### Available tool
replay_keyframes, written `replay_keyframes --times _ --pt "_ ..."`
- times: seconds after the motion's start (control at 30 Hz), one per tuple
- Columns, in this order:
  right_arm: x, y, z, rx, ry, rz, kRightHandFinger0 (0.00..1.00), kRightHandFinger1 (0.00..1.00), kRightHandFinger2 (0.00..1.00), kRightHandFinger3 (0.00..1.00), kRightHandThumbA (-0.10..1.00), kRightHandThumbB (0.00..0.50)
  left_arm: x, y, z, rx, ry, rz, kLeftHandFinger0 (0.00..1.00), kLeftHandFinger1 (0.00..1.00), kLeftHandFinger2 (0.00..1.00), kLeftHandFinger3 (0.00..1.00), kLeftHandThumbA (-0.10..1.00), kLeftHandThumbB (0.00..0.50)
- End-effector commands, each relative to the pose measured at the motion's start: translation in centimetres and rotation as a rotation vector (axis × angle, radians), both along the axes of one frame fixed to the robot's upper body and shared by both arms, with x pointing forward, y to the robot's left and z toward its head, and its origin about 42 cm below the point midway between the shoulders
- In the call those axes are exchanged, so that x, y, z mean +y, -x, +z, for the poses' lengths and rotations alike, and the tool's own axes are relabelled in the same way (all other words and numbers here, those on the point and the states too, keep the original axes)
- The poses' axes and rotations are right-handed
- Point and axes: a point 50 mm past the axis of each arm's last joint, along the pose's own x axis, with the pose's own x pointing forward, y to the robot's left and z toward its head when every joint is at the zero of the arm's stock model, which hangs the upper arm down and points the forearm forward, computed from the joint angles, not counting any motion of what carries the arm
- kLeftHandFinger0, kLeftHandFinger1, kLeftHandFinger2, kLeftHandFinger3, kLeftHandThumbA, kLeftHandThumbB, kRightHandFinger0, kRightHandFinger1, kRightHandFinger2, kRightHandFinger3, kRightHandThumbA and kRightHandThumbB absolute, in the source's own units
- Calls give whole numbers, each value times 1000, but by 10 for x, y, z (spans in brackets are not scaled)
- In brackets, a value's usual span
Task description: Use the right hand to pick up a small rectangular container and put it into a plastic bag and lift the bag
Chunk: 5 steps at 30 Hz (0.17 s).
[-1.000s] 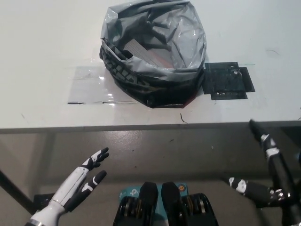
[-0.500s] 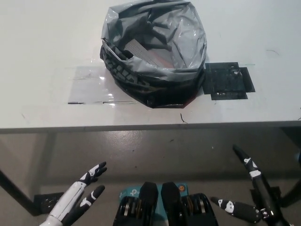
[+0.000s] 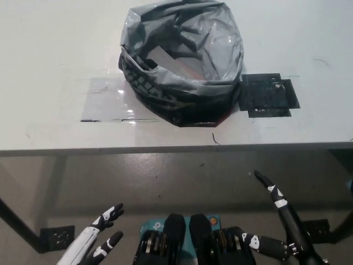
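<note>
A grey plastic bag (image 3: 182,58) stands open on the white table (image 3: 49,66), its mouth facing up. Inside it, at the left, lies a small pale rectangular container (image 3: 161,57), partly covered by folds of the bag. My black right hand (image 3: 278,226) hangs below the table's front edge at the lower right, open and holding nothing. My white left hand (image 3: 99,237) rests at the lower left, also below the table, fingers apart and empty. Both hands are well clear of the bag.
A black square patch (image 3: 268,95) lies flat on the table just right of the bag. A clear taped sheet (image 3: 105,99) covers the table left of the bag. The table's front edge (image 3: 165,150) runs across the middle; grey floor lies below.
Both hands have sunk lower toward the bottom of the picture. The right hand has also shifted left. The bag has not moved.
</note>
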Motion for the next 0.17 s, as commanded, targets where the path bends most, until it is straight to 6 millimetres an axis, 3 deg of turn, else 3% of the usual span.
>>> replay_keyframes --times 0.0,0.13 --pt "2 3 2 -59 -33 26 1000 1000 1000 1000 878 283 7 5 4 -23 -12 -14 1000 1000 1000 1000 942 122" --pt "-1 5 3 -50 -4 20 1000 1000 1000 1000 912 295 5 4 5 -35 -7 -30 966 989 1000 1000 929 115"
